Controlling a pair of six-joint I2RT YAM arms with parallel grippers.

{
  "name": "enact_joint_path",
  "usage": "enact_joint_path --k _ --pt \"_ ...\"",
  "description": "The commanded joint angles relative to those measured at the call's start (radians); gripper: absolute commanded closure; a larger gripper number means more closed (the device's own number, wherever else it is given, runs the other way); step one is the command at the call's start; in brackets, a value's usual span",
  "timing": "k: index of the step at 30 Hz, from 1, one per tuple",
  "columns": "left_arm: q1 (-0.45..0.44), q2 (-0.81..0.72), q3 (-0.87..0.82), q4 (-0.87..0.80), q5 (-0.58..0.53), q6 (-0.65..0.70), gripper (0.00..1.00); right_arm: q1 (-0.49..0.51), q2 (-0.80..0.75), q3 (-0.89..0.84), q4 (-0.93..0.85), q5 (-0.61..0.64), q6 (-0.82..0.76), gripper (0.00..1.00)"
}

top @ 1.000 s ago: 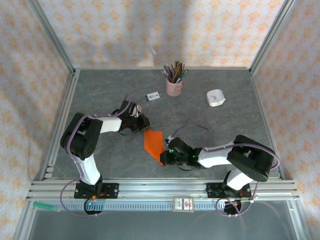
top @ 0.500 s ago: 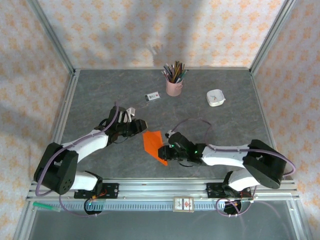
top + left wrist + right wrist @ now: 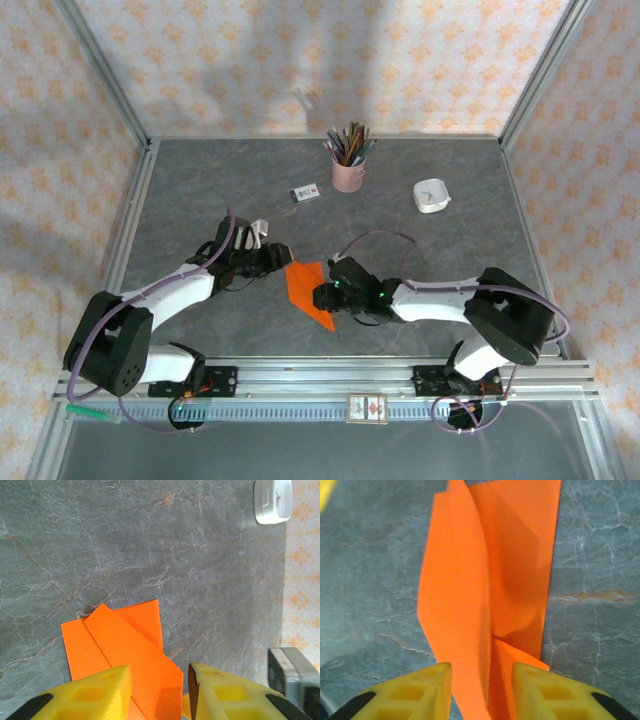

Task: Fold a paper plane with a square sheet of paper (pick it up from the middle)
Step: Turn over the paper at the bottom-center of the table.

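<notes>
Left gripper point(image 3: 159, 680) and right gripper point(image 3: 481, 675) stand parted over the sheet of paper point(image 3: 303, 283). Close the right one and you risk crushing its raised flap point(image 3: 452, 590).

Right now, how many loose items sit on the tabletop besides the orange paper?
3: a pink pencil cup at the back, a printed card left of it, a white dish right of it. Others may be hidden.

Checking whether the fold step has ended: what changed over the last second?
The left arm drew back, the left gripper rising at the orange paper's edge; the right gripper crept slightly farther along it. Both stand open. Paper, pencil cup, card, white dish: unmoved.
</notes>
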Motion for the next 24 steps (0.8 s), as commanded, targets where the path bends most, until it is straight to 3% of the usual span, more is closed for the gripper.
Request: enact_joint_path --k 1,8,13,15,24 --pt "-0.001 -0.025 -0.015 -0.026 -0.026 0.010 0.63 -0.003 0.034 0.020 0.014 0.013 -0.024 0.66" --pt "0.000 -0.041 -0.022 -0.037 -0.029 0.009 0.64 -0.003 0.084 0.038 0.033 0.010 -0.029 0.83" --pt "0.001 -0.060 -0.020 -0.055 -0.045 0.017 0.64 -0.006 0.027 0.049 -0.056 0.098 -0.059 1.00" --pt "0.001 -0.063 -0.021 -0.058 -0.051 0.016 0.64 -0.010 -0.009 0.071 -0.135 0.162 -0.082 1.00" --pt "0.024 -0.095 -0.004 -0.089 -0.094 0.012 0.64 0.014 -0.122 0.352 -0.775 0.765 -0.108 1.00"
